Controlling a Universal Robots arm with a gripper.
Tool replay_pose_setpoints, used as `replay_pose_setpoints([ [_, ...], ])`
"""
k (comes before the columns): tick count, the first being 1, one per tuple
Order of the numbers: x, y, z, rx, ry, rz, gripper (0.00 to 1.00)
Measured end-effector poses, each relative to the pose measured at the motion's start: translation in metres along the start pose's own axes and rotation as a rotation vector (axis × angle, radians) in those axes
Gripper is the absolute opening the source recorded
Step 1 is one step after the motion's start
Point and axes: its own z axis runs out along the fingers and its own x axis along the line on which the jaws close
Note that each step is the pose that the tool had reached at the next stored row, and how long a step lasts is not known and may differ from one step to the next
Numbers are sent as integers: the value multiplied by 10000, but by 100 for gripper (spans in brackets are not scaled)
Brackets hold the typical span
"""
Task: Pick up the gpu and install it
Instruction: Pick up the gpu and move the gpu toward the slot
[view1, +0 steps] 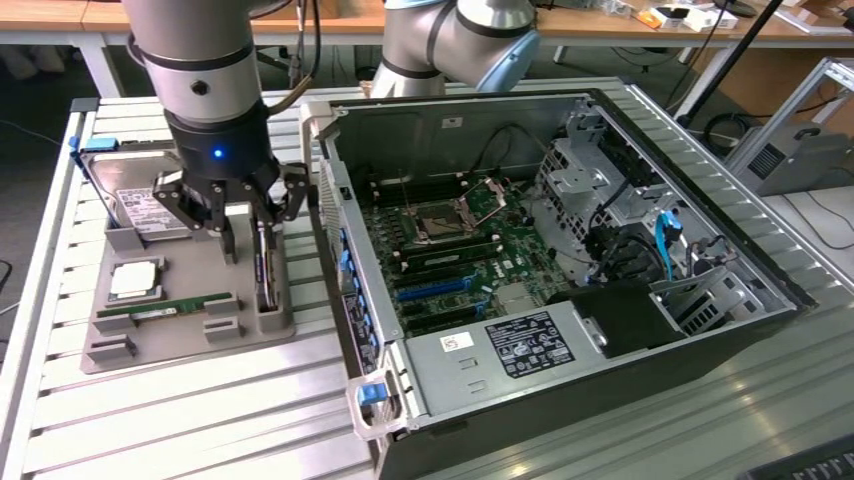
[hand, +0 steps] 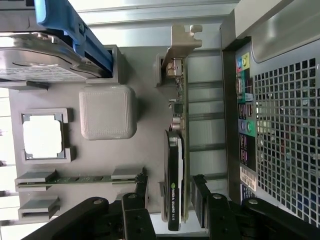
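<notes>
The gpu (hand: 176, 150) is a thin dark card with a silvery end bracket (hand: 182, 42). It stands on its edge in a slot of the grey holder tray (view1: 174, 345), beside the computer case. In the exterior view the gpu (view1: 267, 282) is directly under my gripper (view1: 250, 238). My gripper (hand: 170, 180) is open, with one black finger (hand: 141, 187) on each side of the card's fan end. A gap shows between each finger and the card.
The tray also holds a hard drive (view1: 140, 205) in a blue caddy, a square processor (view1: 134, 280) and a green memory stick (view1: 167, 310). The open computer case (view1: 561, 250) stands close at the exterior view's right, its motherboard (view1: 447, 260) exposed.
</notes>
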Motion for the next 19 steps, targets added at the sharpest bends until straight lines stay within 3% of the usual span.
replay_pose_setpoints([
  [2,2,27,9,38,-4,-1,48],
  [9,-18,50,66,271,-20,-8,48],
  [11,-28,117,89,351,-25,-10,48],
  [17,-25,222,130,406,-32,-12,48],
  [19,-25,236,158,464,-34,-14,48],
])
